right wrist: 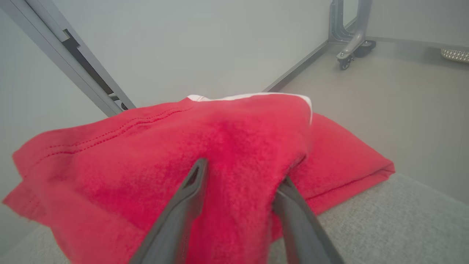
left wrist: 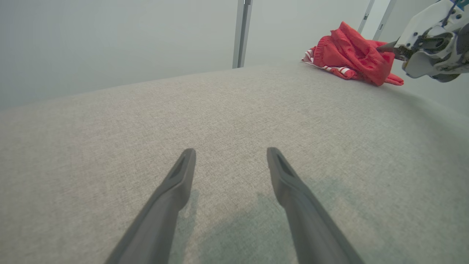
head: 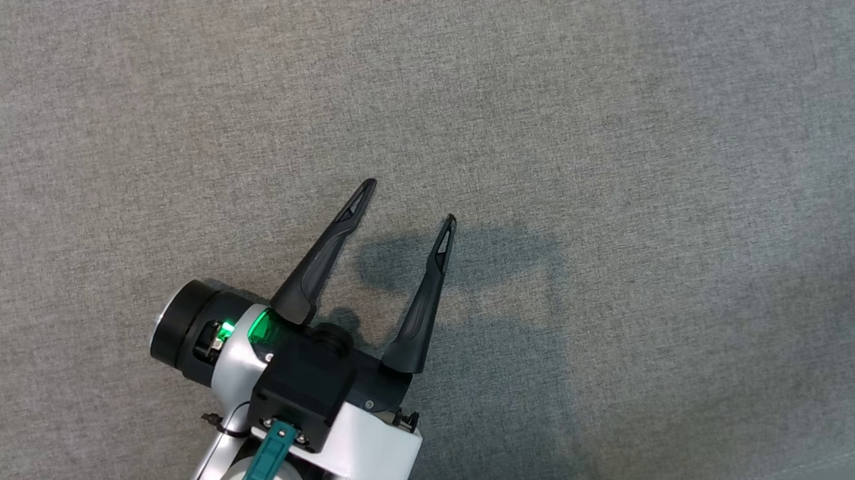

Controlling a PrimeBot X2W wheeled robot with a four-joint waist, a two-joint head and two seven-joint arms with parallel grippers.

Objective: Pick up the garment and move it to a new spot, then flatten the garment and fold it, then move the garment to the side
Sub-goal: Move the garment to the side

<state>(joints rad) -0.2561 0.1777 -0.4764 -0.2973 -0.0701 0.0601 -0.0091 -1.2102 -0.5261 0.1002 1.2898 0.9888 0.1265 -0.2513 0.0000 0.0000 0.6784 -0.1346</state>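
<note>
Because the red garment [right wrist: 227, 139] is bunching up close to the lens in the right wrist view, its shape is proving hard to read. Folds are covering one another, a white edge [right wrist: 249, 96] is peeking out at the far side, and the near part is running out of frame. The right end effector [right wrist: 242, 172] is standing open, with a ridge of cloth sitting between its two fingers. The right fingertip is partly sinking under a fold, and whether the pads are pressing the cloth cannot be told. Beyond the heap the worktop [right wrist: 384, 220] is ending and the floor [right wrist: 403, 110] is showing. A small patterned thing [right wrist: 454, 55] on it is too blurred to name.

In the left wrist view the garment is lying as a crumpled heap at the far right of the worktop, near its edge, with red-and-white stripes showing along its left side. The right end effector's pale body is being cut off by the frame's right edge, and its dark tip is meeting the heap's right side.

The left end effector [head: 410, 202] is spreading wide open over bare worktop, gripping nothing, well apart from the garment. The bottom of the head view is cutting off its arm.
</note>
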